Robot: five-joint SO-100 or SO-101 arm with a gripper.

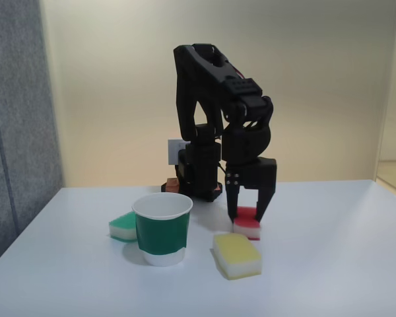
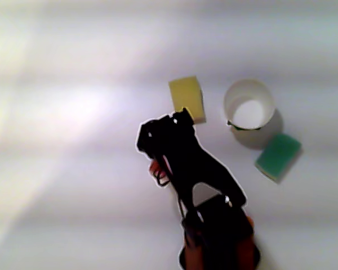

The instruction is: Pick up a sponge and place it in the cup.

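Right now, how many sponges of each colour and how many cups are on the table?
Red sponge, between the fingers of the gripper: 1
Yellow sponge: 1
Green sponge: 1
Green paper cup: 1
Total: 4

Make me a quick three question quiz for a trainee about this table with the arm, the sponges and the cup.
1. True or false: the cup stands upright with nothing inside.
2. Multiple choice: which sponge does the gripper straddle in the fixed view? A) the green sponge B) the yellow sponge C) the red sponge
3. Fill in: in the fixed view, the sponge nearest the camera is the ____ one.

Key: 1 true, the white inside looks bare in the other view. 2 C, a finger sits on each side of it. 3 yellow.
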